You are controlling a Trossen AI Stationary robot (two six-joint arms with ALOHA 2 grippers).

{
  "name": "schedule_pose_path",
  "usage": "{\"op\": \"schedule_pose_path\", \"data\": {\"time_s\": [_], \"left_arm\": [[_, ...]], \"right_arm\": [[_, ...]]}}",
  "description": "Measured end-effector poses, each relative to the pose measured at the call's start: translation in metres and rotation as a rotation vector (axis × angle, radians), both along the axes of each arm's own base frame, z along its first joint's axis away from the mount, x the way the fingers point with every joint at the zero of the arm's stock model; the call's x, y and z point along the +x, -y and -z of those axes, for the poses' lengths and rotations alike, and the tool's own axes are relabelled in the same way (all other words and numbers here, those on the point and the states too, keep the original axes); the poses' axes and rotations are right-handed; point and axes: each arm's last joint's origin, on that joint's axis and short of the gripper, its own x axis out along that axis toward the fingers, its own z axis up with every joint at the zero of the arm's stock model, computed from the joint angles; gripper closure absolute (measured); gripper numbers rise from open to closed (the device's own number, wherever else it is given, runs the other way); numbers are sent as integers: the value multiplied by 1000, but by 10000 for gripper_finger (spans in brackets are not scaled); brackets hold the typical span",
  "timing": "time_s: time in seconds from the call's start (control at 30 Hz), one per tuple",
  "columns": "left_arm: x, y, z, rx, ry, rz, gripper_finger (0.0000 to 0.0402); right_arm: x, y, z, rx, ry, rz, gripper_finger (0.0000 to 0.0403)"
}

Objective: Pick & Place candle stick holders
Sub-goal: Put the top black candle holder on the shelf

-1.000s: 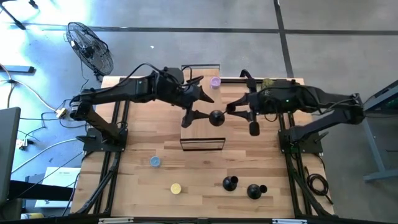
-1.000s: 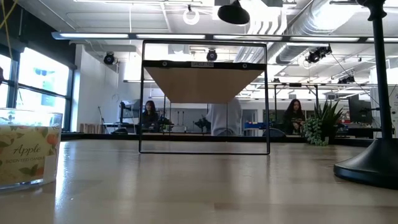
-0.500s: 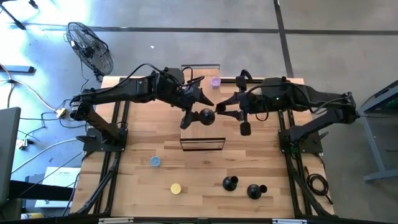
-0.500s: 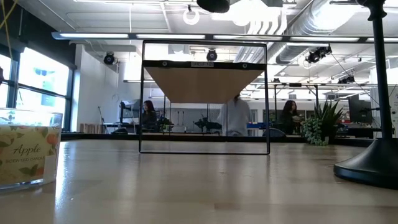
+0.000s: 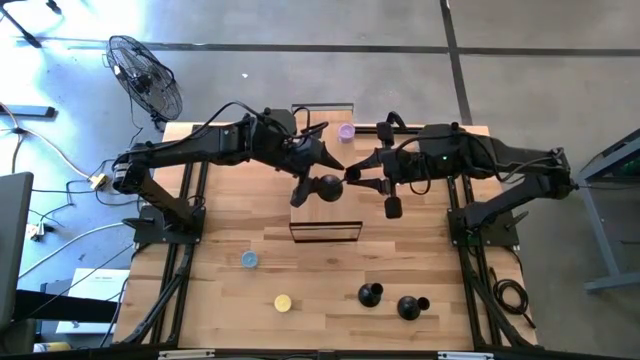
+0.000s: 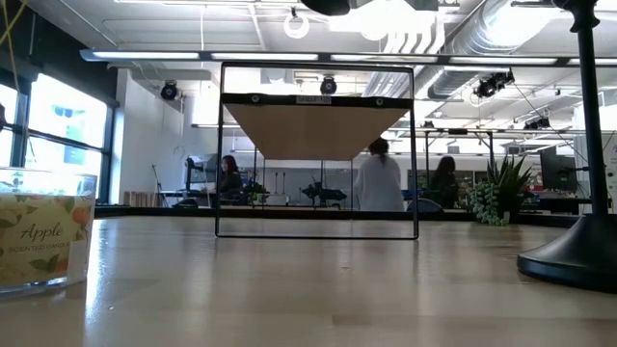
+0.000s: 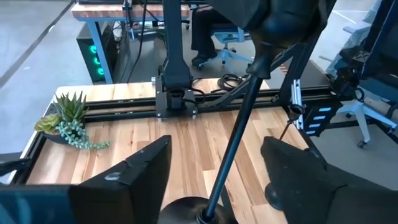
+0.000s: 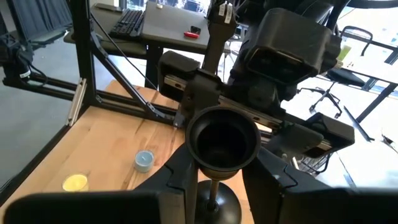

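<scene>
At the worktop's (image 5: 230,225) near edge, 2 holders stand side by side toward the right corner: one (image 5: 371,294) upright, the other (image 5: 409,306) just right of it. A yellow disc (image 5: 283,302) lies near the same edge, left of them, and a blue disc (image 5: 249,260) a little farther back and left. In the low view a glass jar (image 6: 43,229) reads "Apple", with smaller script below it too small to read, and a holder's base and stem (image 6: 581,241) stand at the right.

At mid-worktop stands 1 black wire frame (image 5: 325,232); a small label on its top bar cannot be read.

Beyond it, above the centre, a 3rd holder (image 5: 328,188) hangs off the worktop between both arms. The right gripper (image 8: 208,186) is clamped on its thin stem just under the cup. The left gripper (image 7: 214,174) sits open around the stem, above the round base, fingers either side.

Near the far edge sit 1 purple cup (image 5: 346,131) and 1 small plant (image 7: 67,121). In the room behind are 3 people.
</scene>
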Motion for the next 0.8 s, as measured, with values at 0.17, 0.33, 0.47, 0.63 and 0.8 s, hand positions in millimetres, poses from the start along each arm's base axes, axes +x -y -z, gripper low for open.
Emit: {"op": "schedule_pose_path", "data": {"time_s": [0.17,0.33,0.47,0.63,0.8], "left_arm": [[2,0,1,4,0,2,201],[6,-1,6,26,-7,6,232],[9,-1,7,28,-4,7,258],[13,-2,11,56,-11,18,303],[13,-1,12,87,-9,37,377]], "right_arm": [[0,0,0,-1,0,0,314],[0,0,0,-4,-1,-6,314],[0,0,1,-8,-2,-6,314],[0,0,1,-15,-3,-8,314],[0,0,1,-15,-3,-4,314]]}}
